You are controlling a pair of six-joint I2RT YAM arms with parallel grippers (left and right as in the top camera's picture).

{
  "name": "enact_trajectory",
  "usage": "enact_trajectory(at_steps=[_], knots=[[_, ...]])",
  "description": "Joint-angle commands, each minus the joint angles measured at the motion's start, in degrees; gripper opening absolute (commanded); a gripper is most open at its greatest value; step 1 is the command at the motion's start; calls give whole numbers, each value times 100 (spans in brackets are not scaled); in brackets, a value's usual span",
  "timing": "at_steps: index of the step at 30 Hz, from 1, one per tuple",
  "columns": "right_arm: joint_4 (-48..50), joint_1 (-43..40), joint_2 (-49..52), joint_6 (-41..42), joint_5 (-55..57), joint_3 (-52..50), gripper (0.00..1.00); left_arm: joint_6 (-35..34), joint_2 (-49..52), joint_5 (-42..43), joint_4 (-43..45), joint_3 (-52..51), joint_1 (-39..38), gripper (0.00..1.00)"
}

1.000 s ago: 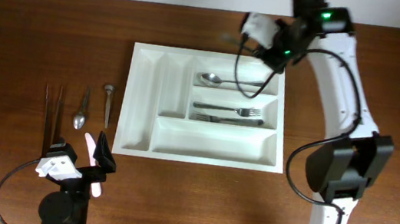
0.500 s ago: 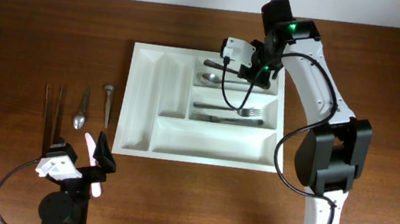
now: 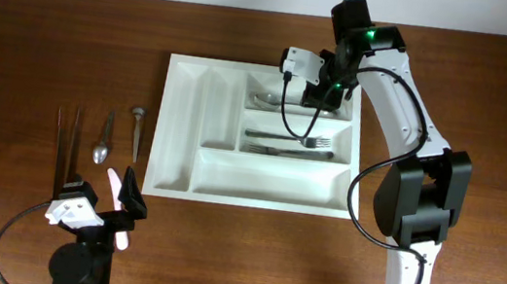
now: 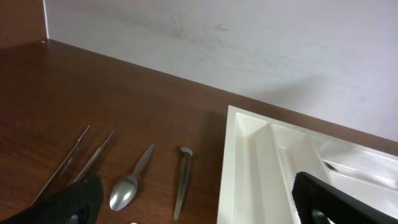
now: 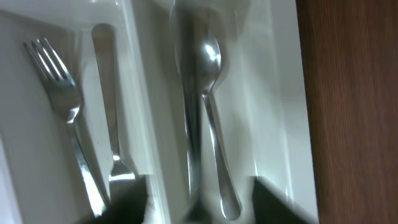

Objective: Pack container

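Observation:
The container (image 3: 182,123) is a big white cutlery tray at mid-table, also seen in the left wrist view (image 4: 249,155). My right gripper (image 3: 324,91) hovers over its far right compartment, jaws apart. In the right wrist view a blurred metal utensil (image 5: 189,118) lies loose between the open right gripper (image 5: 199,211) fingers, beside a spoon (image 5: 212,93). Two forks (image 5: 68,112) lie in the neighbouring compartment (image 3: 287,145). My left gripper (image 3: 98,208) rests open near the front left edge, holding nothing.
On the bare wood left of the tray lie long metal tongs (image 3: 65,142), a small spoon (image 3: 104,140) and a short metal utensil (image 3: 137,132). A pink object (image 3: 117,193) sits by the left gripper. The tray's two narrow slots and long front compartment hold nothing.
The right arm swung from the tray's back right corner to over the far compartment. Its jaws then opened and let the utensil drop beside the spoon. The left arm stayed still.

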Motion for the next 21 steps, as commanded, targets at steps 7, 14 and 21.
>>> enact_trajectory(at_steps=[7, 14, 21], knots=[[820, -411, -278, 2693, 584, 369, 64, 11, -50, -63, 11, -33, 20, 99], [420, -1314, -579, 5495, 1467, 953, 72, 11, -50, -63, 11, -33, 20, 99], [247, -1971, -619, 6041, 1255, 979, 99, 11, -50, -63, 11, -33, 20, 99]])
